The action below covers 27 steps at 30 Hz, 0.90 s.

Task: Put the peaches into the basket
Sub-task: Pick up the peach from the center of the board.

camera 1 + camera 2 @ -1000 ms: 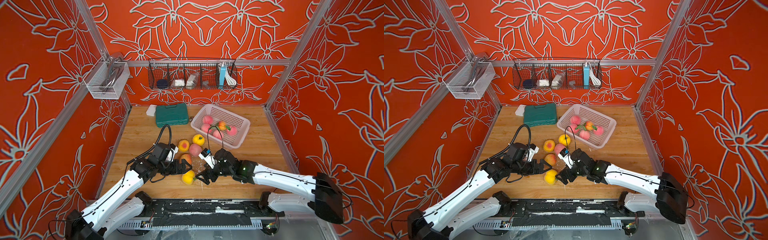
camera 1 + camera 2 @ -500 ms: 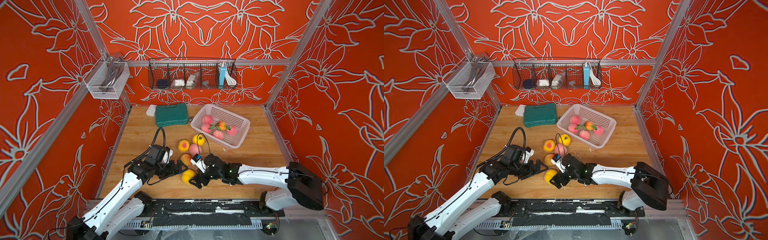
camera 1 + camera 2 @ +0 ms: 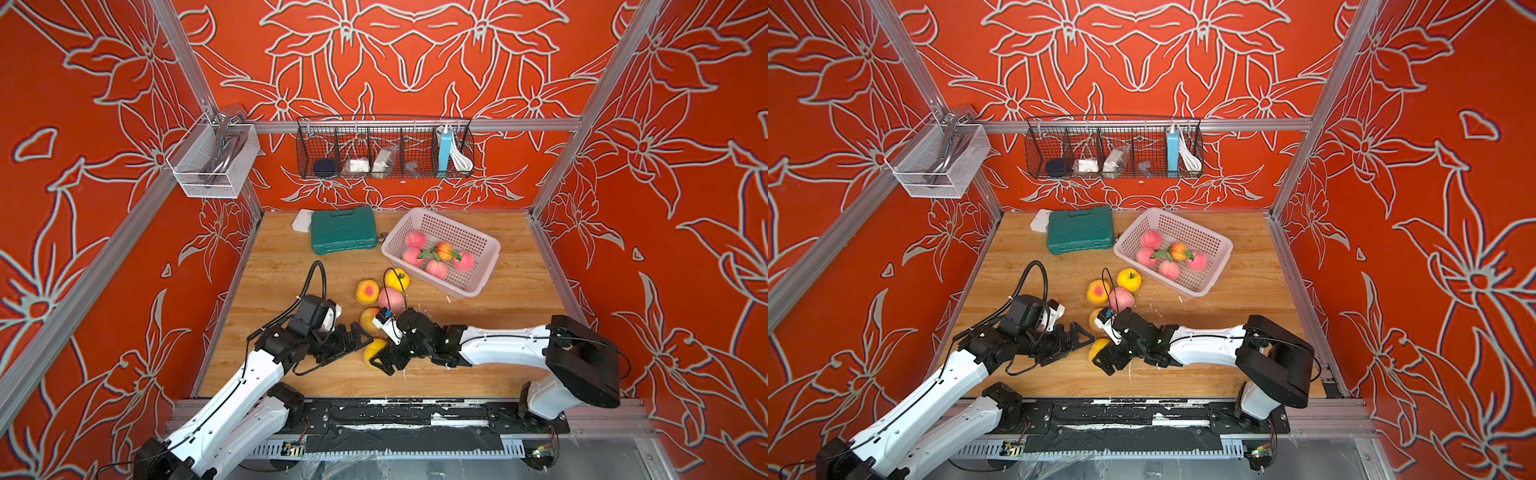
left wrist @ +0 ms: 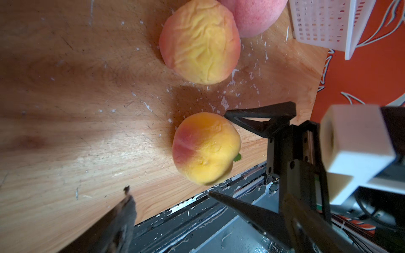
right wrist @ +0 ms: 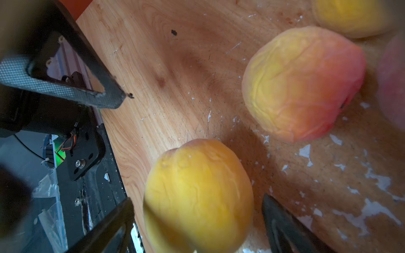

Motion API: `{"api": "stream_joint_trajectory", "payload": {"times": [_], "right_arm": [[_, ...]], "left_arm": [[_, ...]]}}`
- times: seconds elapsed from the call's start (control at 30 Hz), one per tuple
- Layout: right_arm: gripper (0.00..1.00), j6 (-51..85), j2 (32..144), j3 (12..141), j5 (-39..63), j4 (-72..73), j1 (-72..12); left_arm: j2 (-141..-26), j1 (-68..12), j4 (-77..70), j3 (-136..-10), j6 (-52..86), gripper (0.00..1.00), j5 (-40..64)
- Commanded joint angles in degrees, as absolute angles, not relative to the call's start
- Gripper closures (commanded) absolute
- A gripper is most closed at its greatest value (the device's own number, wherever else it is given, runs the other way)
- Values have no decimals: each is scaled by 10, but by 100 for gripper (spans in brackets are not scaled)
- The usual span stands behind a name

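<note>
In both top views the pale pink basket [image 3: 461,237] [image 3: 1196,237] at the back right holds several peaches [image 3: 412,256]. More peaches lie on the wood in front of it: a yellow one [image 3: 397,279], a red-blushed one [image 3: 367,291], a pink one [image 3: 390,300] and an orange one [image 3: 369,319]. My right gripper [image 3: 380,359] [image 5: 197,198] is open, its jaws on either side of a yellow-orange peach [image 3: 374,347] [image 4: 205,149] [image 5: 197,192] near the front edge. Just left of that peach, my left gripper [image 3: 353,338] [image 3: 1077,336] is open and empty.
A green case [image 3: 344,229] and a small white box [image 3: 302,220] sit at the back. A black wire rack [image 3: 384,151] and a white mesh bin [image 3: 212,162] hang on the walls. The black rail runs just beyond the table's front edge [image 4: 197,210]. White flakes litter the wood.
My right gripper has moved left, and its open jaws now straddle the yellow-orange peach. Its elbow has folded down at the right. The left gripper has barely moved.
</note>
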<state>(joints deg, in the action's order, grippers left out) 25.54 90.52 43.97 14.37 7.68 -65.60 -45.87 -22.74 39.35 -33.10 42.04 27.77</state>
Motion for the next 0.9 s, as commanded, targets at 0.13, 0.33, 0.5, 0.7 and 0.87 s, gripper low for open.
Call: {"api": "stream_joint_trajectory", "payload": {"times": [0.13, 0.33, 0.5, 0.7, 0.87], "right_arm": [[7, 248, 941, 474, 131, 77, -660], [8, 248, 961, 482, 134, 78, -659], [14, 251, 970, 483, 140, 78, -660], [28, 251, 970, 480, 143, 73, -660], [30, 244, 949, 475, 138, 51, -659]], "left_arm": [[-455, -216, 386, -333, 421, 1, 283], [-450, -211, 386, -332, 421, 1, 282], [-449, -208, 385, -332, 420, 1, 282], [-449, -205, 384, -332, 419, 1, 283], [-449, -203, 381, -332, 419, 1, 284]]}}
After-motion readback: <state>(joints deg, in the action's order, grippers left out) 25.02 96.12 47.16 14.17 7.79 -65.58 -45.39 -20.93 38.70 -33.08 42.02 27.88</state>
